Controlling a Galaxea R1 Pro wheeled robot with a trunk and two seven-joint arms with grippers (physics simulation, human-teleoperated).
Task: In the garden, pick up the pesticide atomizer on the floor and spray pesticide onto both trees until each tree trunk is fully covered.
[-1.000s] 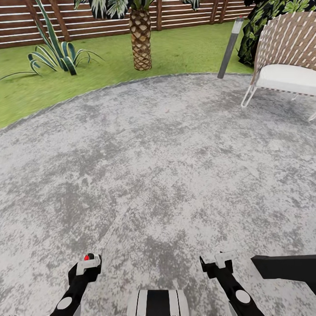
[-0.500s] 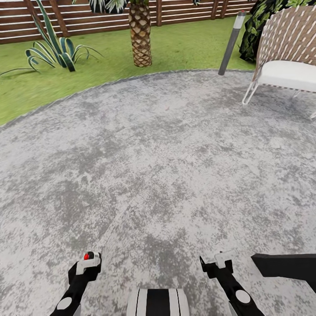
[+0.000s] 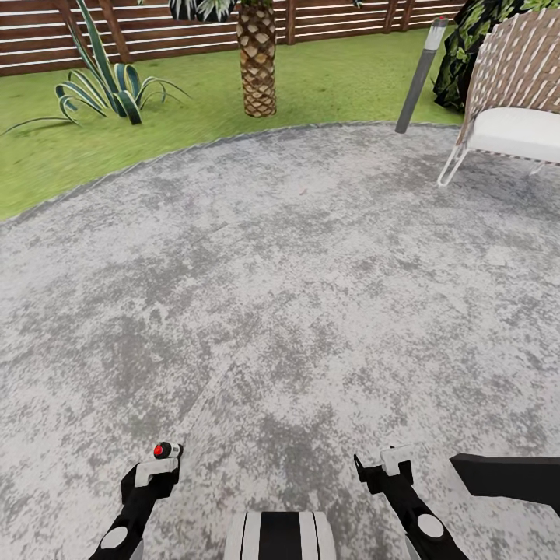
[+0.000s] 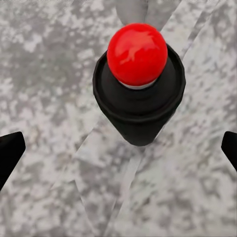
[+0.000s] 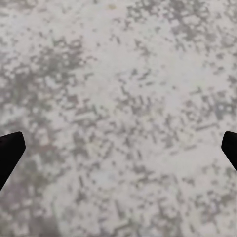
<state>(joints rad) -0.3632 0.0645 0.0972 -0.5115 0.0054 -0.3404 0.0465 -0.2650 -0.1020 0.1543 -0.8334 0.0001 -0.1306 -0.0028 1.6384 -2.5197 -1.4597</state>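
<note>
The small dark, red-topped pesticide atomizer (image 4: 138,84) is seen in front of the open left gripper (image 3: 158,465); the right gripper (image 3: 389,463) is held open over mottled grey paving (image 3: 311,272).

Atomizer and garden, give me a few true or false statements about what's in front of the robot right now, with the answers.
1. The atomizer has a red top. True.
2. The chair stands on grass. False: its legs rest on the grey paving.
3. A palm stands on the lawn in front of the fence. True.
4. The right gripper holds a bottle. False: its jaws stand wide apart with bare paving between them.
5. The atomizer is at the right gripper. False: it is at the left gripper.
</note>
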